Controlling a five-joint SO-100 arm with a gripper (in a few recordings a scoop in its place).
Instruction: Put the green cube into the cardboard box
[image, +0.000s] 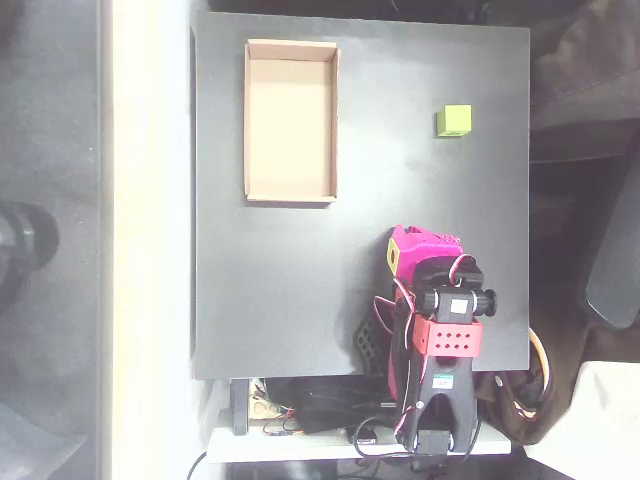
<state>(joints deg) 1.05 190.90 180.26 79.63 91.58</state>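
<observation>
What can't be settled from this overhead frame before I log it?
- Gripper: folded under the magenta arm in the overhead view, so whether it is open or shut cannot be told.
- Green cube: its underside and far sides are hidden by its own top.
- Cardboard box: wall height is unreadable from straight above.

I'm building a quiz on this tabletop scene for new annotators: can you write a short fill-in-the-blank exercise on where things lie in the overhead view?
1. The floor of the shallow tan cardboard box holds ____.
2. The small lime-green cube rests on the ____ tabletop.
3. In the overhead view, the cube lies to the ____ of the box.
4. The magenta robot arm sits folded nearer the picture's ____ edge.

Missing words: nothing; black; right; bottom
</observation>
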